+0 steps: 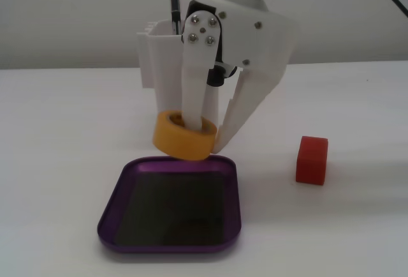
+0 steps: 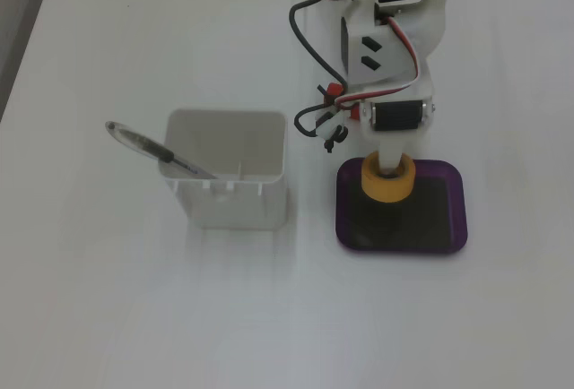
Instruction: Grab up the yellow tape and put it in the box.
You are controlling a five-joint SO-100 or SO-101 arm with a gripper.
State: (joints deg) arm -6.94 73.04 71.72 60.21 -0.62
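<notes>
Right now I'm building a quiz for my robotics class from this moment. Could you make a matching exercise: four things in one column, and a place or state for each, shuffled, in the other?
Things:
1. yellow tape
2. red block
3. pen
4. purple tray

Places or states:
A. leaning in the white container
B. lying flat on the table, nothing resting in it
C. held by the tool, one finger through its core, above the tray's rim
D. alone on the table, to the right of the tray in the fixed view from the front

Pairs: 1-C, 2-D, 3-A, 4-B
</notes>
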